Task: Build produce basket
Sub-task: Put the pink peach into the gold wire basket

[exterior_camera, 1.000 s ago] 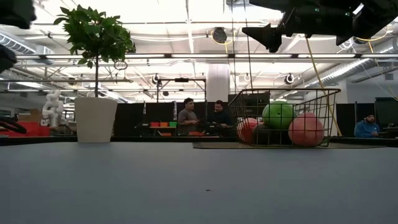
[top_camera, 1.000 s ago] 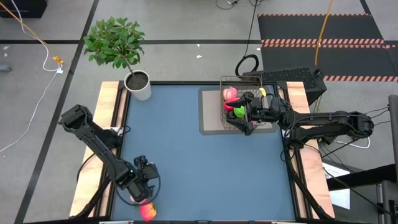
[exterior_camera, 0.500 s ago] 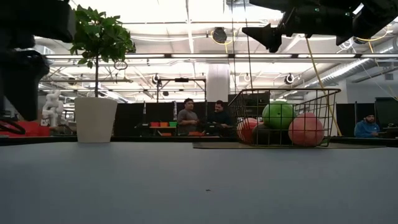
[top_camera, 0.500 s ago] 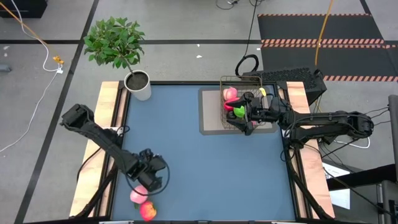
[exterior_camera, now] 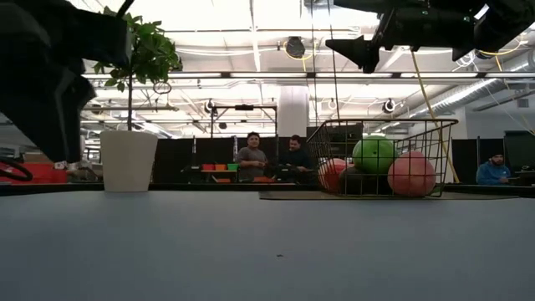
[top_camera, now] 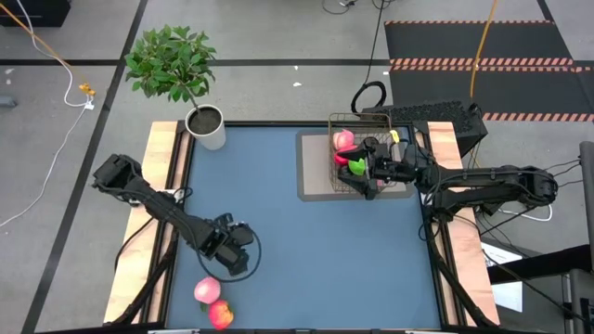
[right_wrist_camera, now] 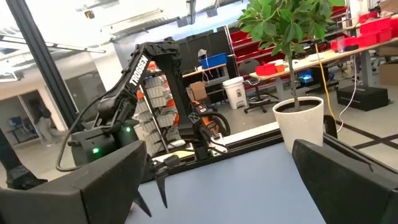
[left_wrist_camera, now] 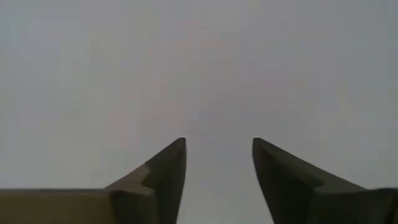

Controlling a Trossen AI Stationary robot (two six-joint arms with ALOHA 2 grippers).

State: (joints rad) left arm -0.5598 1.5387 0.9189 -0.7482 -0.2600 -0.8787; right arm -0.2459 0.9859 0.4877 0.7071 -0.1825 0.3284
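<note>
The wire-mesh basket (top_camera: 357, 163) stands on a grey pad at the table's far right. In the low view the basket (exterior_camera: 384, 159) holds a green apple (exterior_camera: 374, 155), a pink peach (exterior_camera: 410, 174) and a red piece (exterior_camera: 333, 174). My right gripper (top_camera: 365, 168) hovers open over the basket, fingers empty (right_wrist_camera: 217, 168). A pink peach (top_camera: 206, 290) and a red-orange fruit (top_camera: 221, 314) lie on the table near its near left corner. My left gripper (top_camera: 238, 262) is above bare table just beyond them, open (left_wrist_camera: 219, 149), with nothing between its fingers.
A leafy plant in a white pot (top_camera: 206, 126) stands at the far left corner. The blue table top (top_camera: 316, 250) lies bare between the two arms. People sit in the room behind the table (exterior_camera: 272, 159).
My left gripper has drawn away from the two fruits at the near edge, going toward the table's far edge and a little to the right. The pink peach it stood over now shows uncovered beside the red-orange fruit.
</note>
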